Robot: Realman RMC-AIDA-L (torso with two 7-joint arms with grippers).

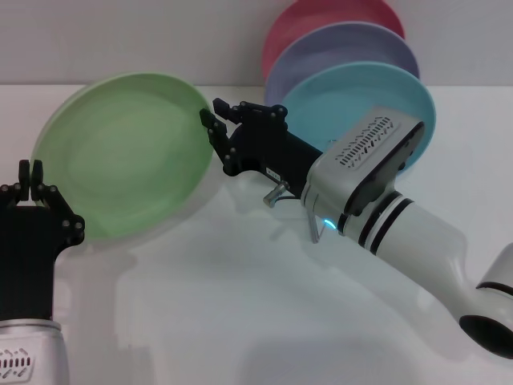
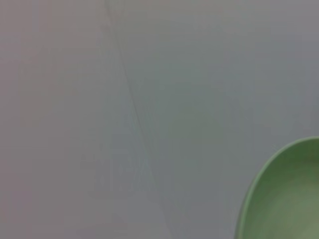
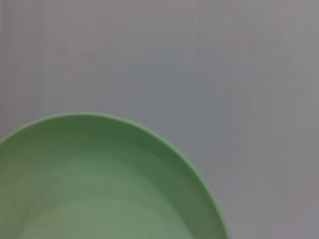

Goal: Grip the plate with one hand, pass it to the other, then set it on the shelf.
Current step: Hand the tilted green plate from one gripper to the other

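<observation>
nearest in the head view, the left gripper (image 1: 32,172) stands at the lower left, its two fingers pressed together and pointing up, just at the lower left edge of the plate (image 1: 124,152); whether they pinch its rim cannot be told. the light green plate stands tilted above the white table (image 1: 240,305), its face toward the camera. at its right edge the right gripper (image 1: 215,127) reaches in from the right, fingers close around the rim, seemingly pinching it. beyond that arm, a bit of the silver wire shelf (image 1: 276,195) shows, holding a turquoise plate (image 1: 361,104), then a lavender plate (image 1: 337,52), and farthest a pink plate (image 1: 313,24).
</observation>
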